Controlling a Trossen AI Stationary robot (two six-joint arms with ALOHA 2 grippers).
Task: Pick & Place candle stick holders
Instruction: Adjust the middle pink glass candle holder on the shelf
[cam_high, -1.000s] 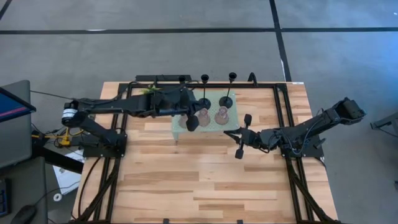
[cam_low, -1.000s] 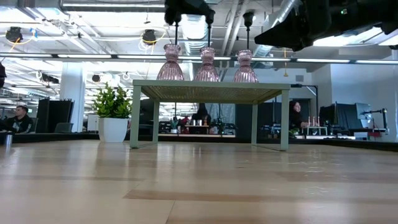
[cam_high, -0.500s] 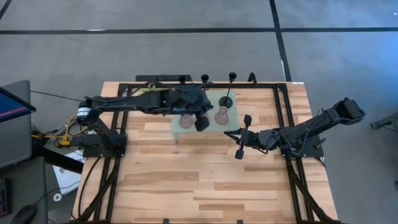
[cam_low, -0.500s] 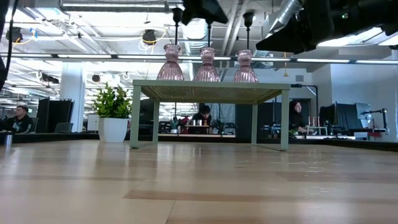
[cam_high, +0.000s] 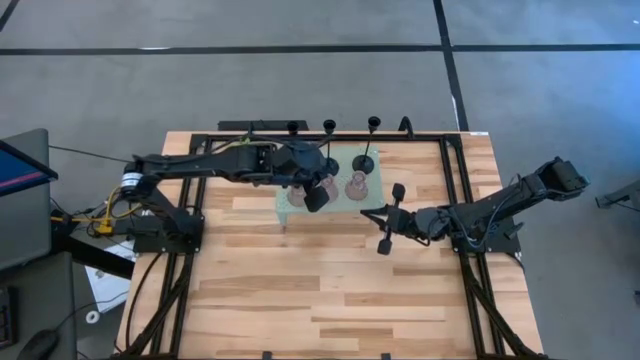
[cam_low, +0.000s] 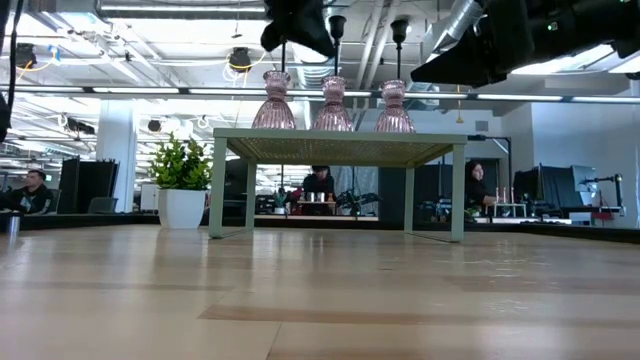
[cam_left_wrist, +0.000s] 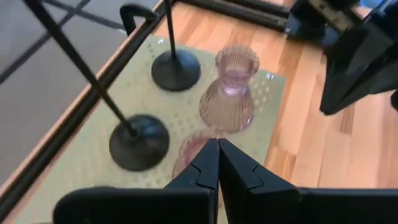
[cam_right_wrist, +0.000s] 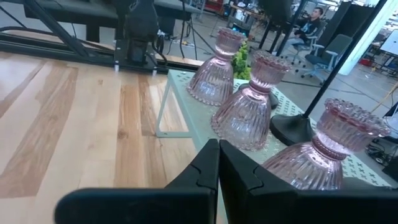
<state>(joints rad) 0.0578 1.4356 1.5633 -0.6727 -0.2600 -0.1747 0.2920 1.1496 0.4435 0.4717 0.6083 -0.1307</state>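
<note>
Three pink glass holders (cam_low: 333, 104) stand in a row on the mint-green perforated stand (cam_low: 340, 135). Three thin black stem holders (cam_high: 367, 150) stand behind them on round bases (cam_left_wrist: 139, 142). My left gripper (cam_left_wrist: 217, 144) is shut and empty. It hovers over the stand, just above the middle pink holder (cam_left_wrist: 194, 152), and in the low view (cam_low: 298, 25) it is clear of the holder tops. My right gripper (cam_right_wrist: 217, 144) is shut and empty. It is well above the table at the stand's right side (cam_high: 366, 213) and points at the pink holders (cam_right_wrist: 249, 115).
A small green plant in a white pot (cam_low: 182, 178) stands left of the stand. The stand's legs (cam_right_wrist: 163, 106) rest on the wooden table (cam_high: 330, 290), whose near half is bare wood. People sit in the room beyond the table.
My left gripper has come down a little over the stand. It stays shut above the pink holders. The holders have not moved.
</note>
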